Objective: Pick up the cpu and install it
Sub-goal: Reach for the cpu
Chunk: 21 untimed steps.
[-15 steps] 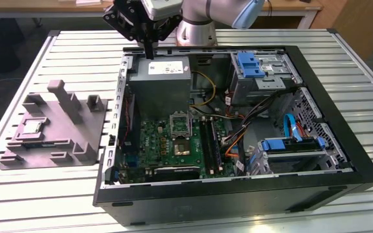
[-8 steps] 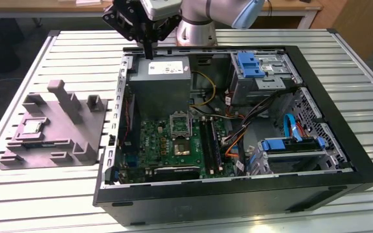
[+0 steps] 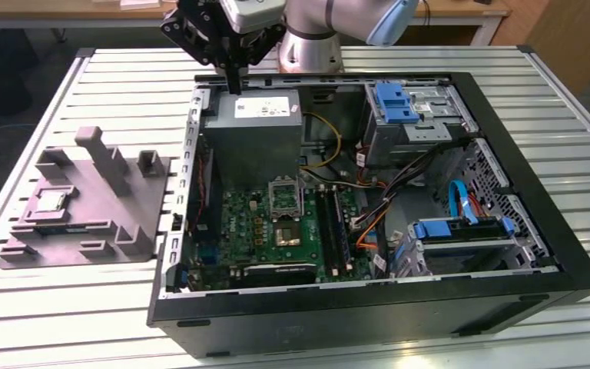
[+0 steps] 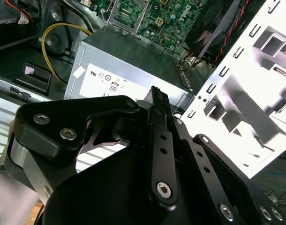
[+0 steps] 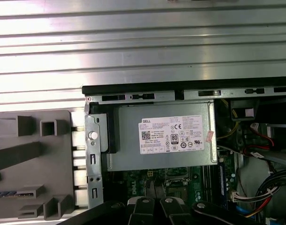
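Claw (image 3: 236,86) above power supply (image 3: 259,127); cpu (image 3: 49,202) well apart, on holder (image 3: 131,223).

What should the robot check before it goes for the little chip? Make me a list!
1. Cpu free to take: ok, it lies on the grey holder with nothing on top of it.
2. Gripper empty: ok, it holds nothing.
3. Gripper open for a grab: not ok, it is shut.
4. Gripper over the cpu: not ok, it hangs above the power supply inside the case.
5. Socket on the green board empty and open: ok.
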Each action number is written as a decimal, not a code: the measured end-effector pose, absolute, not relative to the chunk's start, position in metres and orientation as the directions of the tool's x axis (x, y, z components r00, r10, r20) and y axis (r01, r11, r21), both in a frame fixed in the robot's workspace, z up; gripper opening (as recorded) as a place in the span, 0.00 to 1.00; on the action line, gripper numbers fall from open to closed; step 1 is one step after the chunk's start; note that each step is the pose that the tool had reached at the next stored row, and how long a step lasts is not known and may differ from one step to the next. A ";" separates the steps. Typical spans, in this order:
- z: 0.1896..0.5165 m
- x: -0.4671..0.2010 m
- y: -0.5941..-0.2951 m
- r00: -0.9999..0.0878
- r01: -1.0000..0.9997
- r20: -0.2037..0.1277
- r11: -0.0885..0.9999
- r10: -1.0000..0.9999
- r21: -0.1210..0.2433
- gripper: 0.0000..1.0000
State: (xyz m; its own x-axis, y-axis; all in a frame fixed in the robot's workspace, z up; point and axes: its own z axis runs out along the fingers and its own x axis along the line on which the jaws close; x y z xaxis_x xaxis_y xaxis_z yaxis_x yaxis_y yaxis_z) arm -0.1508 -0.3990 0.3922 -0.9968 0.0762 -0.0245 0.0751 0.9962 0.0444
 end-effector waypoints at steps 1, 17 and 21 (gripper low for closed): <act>0.392 -0.151 -0.399 -0.997 0.075 -0.024 0.996 0.076 0.044 0.11; 0.391 -0.159 -0.399 -0.997 0.075 -0.025 0.996 0.076 0.044 0.11; 0.390 -0.160 -0.399 -0.997 0.075 -0.024 0.996 0.076 0.044 0.11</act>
